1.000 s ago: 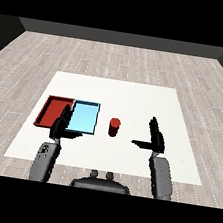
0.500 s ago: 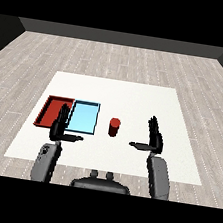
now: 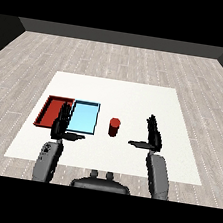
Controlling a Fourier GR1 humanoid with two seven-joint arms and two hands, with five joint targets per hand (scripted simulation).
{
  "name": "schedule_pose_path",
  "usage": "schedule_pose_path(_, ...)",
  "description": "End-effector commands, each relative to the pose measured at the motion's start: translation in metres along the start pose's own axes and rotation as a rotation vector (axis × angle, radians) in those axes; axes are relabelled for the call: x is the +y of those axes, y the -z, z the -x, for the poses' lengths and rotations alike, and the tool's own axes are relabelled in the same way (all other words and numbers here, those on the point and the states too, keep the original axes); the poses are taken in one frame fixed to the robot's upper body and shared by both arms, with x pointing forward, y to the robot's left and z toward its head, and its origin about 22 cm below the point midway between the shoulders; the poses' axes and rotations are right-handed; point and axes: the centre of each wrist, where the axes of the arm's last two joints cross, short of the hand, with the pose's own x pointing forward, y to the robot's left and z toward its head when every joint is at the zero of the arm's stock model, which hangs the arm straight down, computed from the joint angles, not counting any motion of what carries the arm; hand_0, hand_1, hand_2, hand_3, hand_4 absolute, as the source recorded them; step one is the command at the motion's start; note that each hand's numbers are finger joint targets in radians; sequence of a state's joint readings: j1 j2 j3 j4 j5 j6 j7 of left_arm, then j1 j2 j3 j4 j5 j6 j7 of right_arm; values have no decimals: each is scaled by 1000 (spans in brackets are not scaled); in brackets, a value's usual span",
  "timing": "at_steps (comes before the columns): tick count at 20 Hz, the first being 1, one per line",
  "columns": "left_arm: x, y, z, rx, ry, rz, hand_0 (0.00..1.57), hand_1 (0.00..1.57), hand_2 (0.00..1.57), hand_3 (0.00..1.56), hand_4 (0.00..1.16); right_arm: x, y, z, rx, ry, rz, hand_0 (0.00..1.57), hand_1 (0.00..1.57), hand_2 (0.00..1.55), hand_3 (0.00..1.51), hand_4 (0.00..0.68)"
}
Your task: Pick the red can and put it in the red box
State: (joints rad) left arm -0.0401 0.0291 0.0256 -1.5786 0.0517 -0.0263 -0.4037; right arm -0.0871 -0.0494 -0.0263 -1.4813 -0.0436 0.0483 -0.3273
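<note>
One red can (image 3: pixel 113 127), one red tray (image 3: pixel 50 113), one light blue tray (image 3: pixel 84 117), one white table (image 3: pixel 136 97), two hands

My two forearms are grey, smooth, rounded tubes that widen a little toward the elbow. The left forearm (image 3: pixel 49 159) carries a small dark round marking on its upper face, near the wrist at about 12 o'clock on the tube. The right forearm (image 3: pixel 157 174) shows plain grey with no marking I can make out. Each ends in a black hand: my left hand (image 3: pixel 60 126) and my right hand (image 3: pixel 152 136), both with slim black fingers and a thumb.
</note>
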Motion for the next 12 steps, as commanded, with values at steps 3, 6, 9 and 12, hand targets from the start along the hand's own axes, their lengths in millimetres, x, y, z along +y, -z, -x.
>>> schedule_pose_path(3, -4, -12, 1, -3, -10, -5, 0, 0, 0, 0, 0, 27, 6, 11, 38, 47, -10, 0, 0, 0, 0, 0)
schedule_pose_path(6, 7, -5, 3, -5, -20, -8, 0, 0, 0, 0, 0, 20, 33, 9, 66, 57, -22, 0, 0, 0, 0, 0)
schedule_pose_path(9, 17, -6, 2, -30, -3, -22, 0, 0, 0, 0, 0, 16, 19, 28, 68, 109, -14, 0, 0, 0, 0, 0)
schedule_pose_path(12, 13, -4, -8, -27, -32, -24, 0, 0, 0, 0, 0, 37, 30, 46, 91, 105, -16, 0, 0, 0, 0, 0)
